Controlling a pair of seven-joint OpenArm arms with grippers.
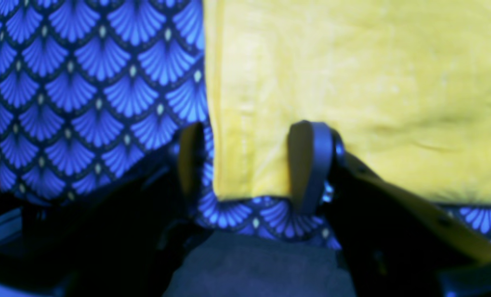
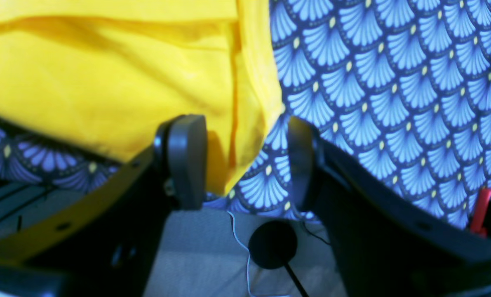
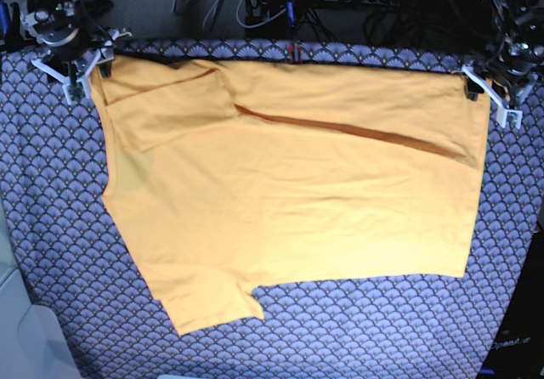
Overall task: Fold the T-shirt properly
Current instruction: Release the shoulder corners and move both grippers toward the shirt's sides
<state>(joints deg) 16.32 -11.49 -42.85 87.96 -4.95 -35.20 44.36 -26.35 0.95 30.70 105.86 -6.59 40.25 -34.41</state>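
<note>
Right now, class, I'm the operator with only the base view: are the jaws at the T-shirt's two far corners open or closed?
Observer: Left wrist view: the left gripper is open, and the T-shirt corner lies loose between its jaws.
Operator: And the right one?
Observer: Right wrist view: the right gripper is open too. The corner lies beside one jaw, unpinched, with patterned cloth under the other.

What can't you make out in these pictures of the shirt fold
- Base view: the T-shirt hides the patterned cloth beneath it.
- Base view: the left gripper and right gripper are too small to read their jaws.
- Left wrist view: blurred, so the hem stitching is unclear.
- Right wrist view: the red object is cut off at the right edge.
</note>
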